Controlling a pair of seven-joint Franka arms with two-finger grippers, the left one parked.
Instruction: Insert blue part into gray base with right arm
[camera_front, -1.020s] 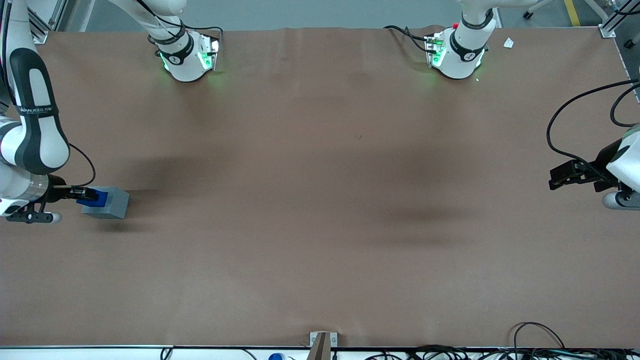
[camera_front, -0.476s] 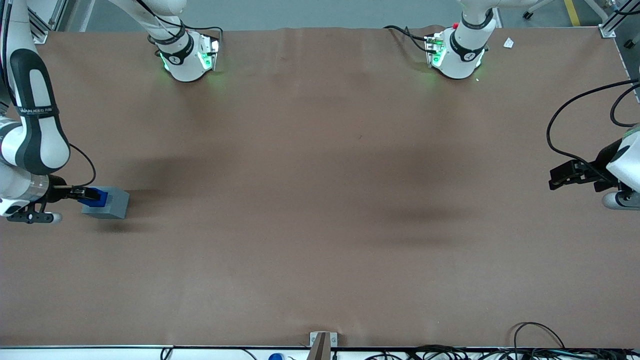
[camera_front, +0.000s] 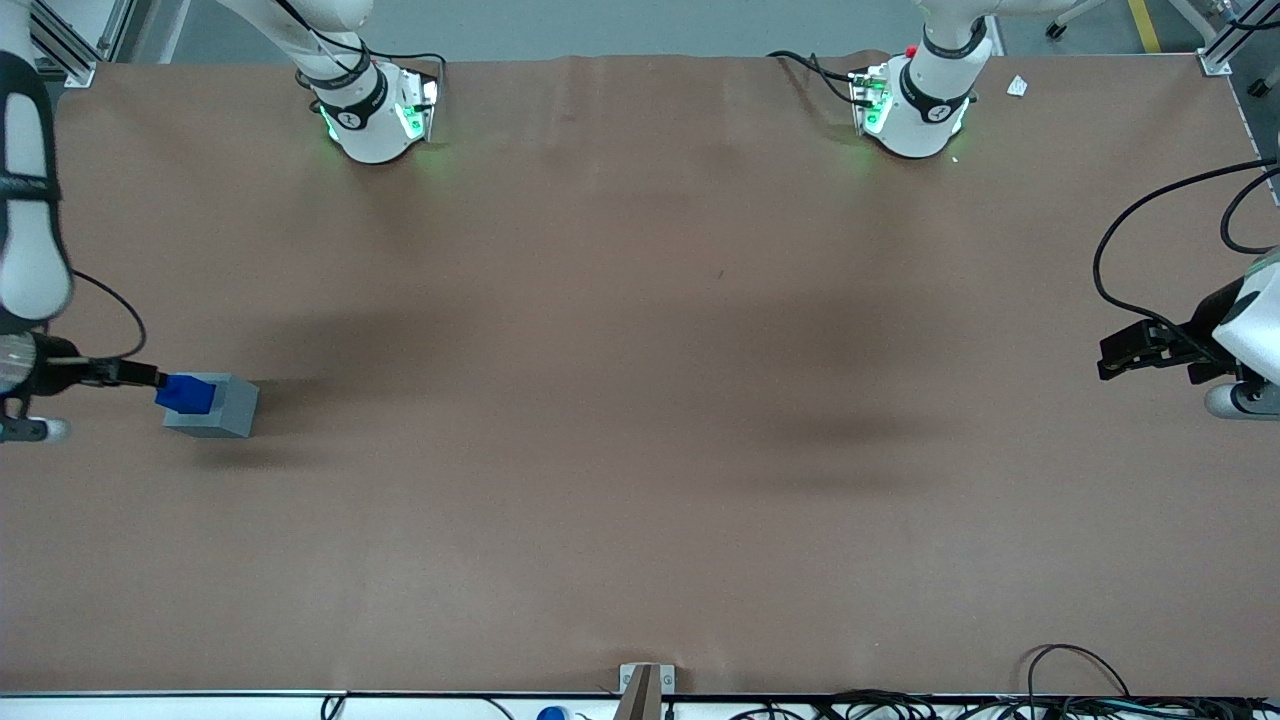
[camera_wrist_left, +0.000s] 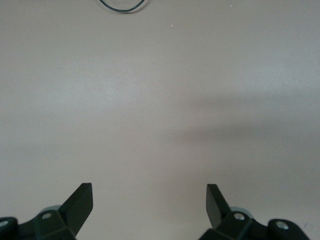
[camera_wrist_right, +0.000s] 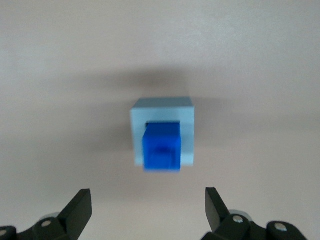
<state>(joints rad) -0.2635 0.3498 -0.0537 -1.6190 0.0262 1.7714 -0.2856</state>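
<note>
- Your working white jointed right arm (camera_front: 28, 230) stood at its own end of the brown table (camera_front: 640, 450), its black-banded forearm nearly upright and its wrist bent so the tool end pointed almost straight down toward the light-gray plastic cube base (camera_front: 222, 408).
- The black two-finger gripper (camera_wrist_right: 148, 210) hung above that gray base, clear of it and touching nothing.
- Your wrist camera showed its two black fingers (camera_wrist_right: 77, 210) spread wide apart with the gray base and blue block in view between them; they held nothing.
- The small bright-blue plastic block (camera_wrist_right: 161, 149) sat in the square recess in the top of the gray base (camera_wrist_right: 162, 107), its upper portion standing proud of the gray rim.
- In the front view, the blue block (camera_front: 186, 392) rose from the base's top on the side nearest your working arm's gripper (camera_front: 140, 375), with no visible gap between the block and the gripper tip.
- The gray base rested flat on the table, casting a soft shadow to the right in the front view.
</note>
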